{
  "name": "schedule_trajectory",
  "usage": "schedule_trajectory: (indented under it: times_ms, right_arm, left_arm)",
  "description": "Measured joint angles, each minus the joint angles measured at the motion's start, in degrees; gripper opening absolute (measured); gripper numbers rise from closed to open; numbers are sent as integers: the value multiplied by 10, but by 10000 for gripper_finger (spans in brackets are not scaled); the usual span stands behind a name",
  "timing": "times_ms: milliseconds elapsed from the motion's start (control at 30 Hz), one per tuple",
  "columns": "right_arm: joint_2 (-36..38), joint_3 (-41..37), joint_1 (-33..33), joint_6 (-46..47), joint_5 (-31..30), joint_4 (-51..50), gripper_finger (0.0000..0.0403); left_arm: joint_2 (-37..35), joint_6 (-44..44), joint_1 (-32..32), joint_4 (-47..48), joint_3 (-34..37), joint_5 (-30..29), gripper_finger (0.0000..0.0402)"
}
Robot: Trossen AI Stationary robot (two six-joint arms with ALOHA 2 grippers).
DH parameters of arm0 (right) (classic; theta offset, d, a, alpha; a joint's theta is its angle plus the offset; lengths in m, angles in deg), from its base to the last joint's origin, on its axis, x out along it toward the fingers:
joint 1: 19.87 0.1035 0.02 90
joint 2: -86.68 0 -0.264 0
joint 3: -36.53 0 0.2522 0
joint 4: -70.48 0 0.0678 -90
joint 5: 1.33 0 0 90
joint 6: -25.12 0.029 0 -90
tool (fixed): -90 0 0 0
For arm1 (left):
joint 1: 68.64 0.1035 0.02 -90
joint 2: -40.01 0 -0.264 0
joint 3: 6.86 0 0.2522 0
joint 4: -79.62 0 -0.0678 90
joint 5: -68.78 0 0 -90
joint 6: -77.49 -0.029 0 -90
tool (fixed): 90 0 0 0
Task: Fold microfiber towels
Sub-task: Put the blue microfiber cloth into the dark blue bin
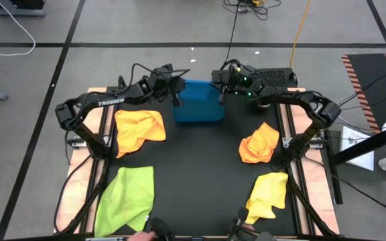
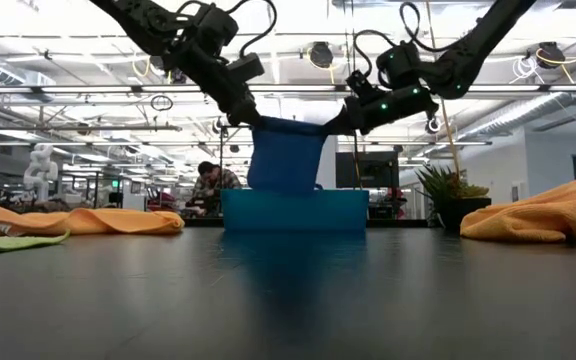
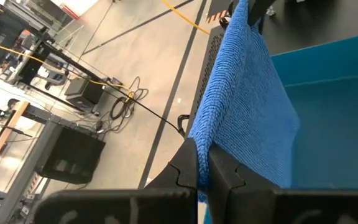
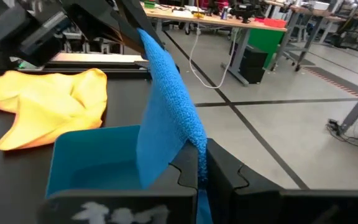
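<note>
Pinched in both grippers, blue microfiber towel (image 2: 286, 155) hangs folded over blue tray (image 2: 294, 210) at table's far edge. Left gripper (image 1: 176, 96) & right gripper (image 1: 221, 92) each clamped on a top corner. Step: stowing the folded towel. Next, prob.: lower into tray, release together. Orange, yellow, lime towels unfolded.

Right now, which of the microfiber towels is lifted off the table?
The blue microfiber towel, stretched between both hands above the blue plastic tray; the others lie on the table.
</note>
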Motion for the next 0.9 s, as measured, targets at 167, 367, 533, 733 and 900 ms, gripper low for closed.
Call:
schedule_trajectory:
  times_ms: [167, 367, 533, 733, 900]
  right_arm:
    - [-23, 41, -12, -15, 6, -32, 0]
    - [-37, 75, -19, -45, 1, -81, 0]
    - [-37, 75, -28, -63, 1, -94, 0]
    - [-37, 75, -38, -73, 2, -66, 0]
    - [-37, 75, -44, -64, 2, -41, 0]
  left_arm:
    - [12, -2, 21, -19, 0, 20, 6]
    - [49, -13, 35, -60, 0, 32, 6]
    - [64, -30, 37, -74, 0, 35, 6]
    - [64, -56, 47, -124, 0, 33, 6]
    - [64, -55, 60, -152, 0, 47, 6]
